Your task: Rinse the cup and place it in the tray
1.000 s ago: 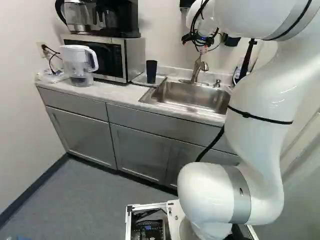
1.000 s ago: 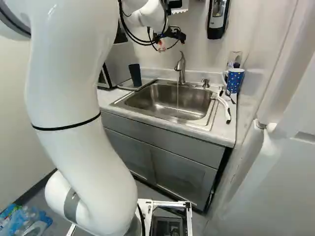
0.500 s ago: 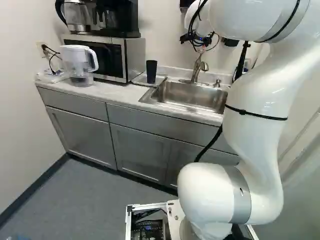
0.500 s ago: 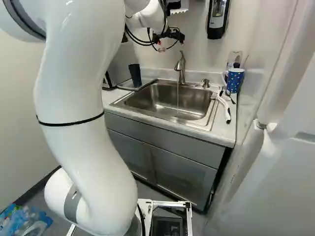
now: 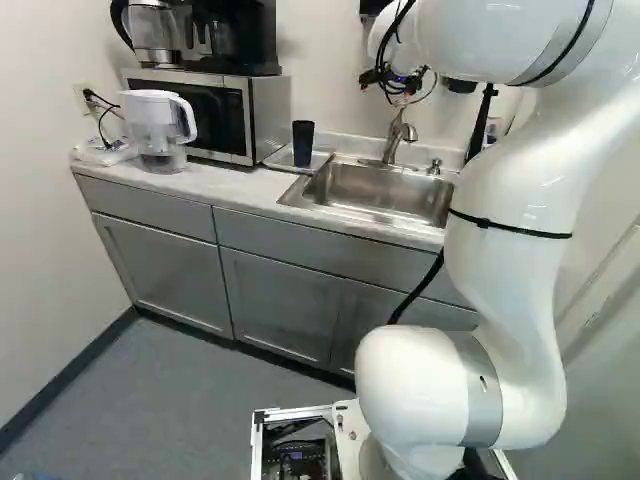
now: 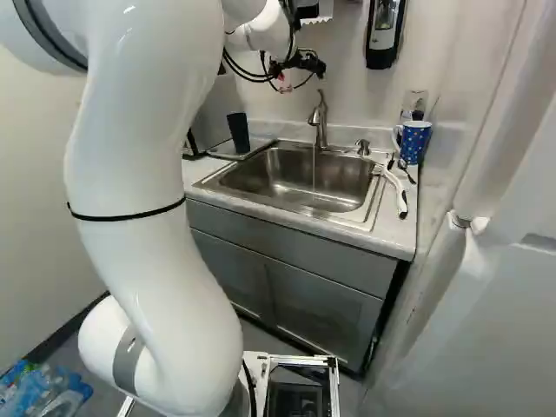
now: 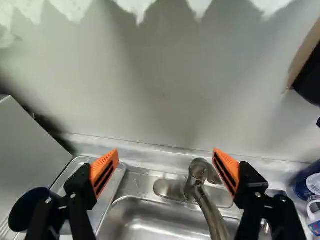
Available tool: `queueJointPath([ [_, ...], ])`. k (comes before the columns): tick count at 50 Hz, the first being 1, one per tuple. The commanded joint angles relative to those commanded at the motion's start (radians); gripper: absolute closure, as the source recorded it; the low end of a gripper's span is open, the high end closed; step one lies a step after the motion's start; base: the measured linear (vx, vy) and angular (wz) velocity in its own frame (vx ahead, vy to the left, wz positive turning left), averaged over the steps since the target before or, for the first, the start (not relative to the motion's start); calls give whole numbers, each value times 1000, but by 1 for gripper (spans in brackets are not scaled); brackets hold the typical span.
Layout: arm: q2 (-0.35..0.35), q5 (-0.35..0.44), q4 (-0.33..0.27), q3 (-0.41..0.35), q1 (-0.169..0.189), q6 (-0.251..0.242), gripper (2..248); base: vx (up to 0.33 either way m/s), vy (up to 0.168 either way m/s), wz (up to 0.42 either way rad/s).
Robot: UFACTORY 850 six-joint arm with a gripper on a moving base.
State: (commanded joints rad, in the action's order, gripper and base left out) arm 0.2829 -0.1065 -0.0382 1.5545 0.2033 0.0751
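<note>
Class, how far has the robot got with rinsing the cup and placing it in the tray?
Placing looks done: the dark cup stands in the tray beside the sink. Rinsing probably is too, though these views cannot confirm it. Nothing is in hand: the claw is open and empty near the faucet. Water runs from that faucet, so shutting it off may be what is left.

The rounded white arm (image 5: 510, 300) has grey bands (image 5: 480, 390), black cables (image 6: 248, 78) and 2 orange pads (image 7: 104, 169).
</note>
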Motion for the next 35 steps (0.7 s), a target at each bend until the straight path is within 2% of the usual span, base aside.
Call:
queueJointPath([
  [35,10,0,0,-20,0,0,3,0,0,0],
])
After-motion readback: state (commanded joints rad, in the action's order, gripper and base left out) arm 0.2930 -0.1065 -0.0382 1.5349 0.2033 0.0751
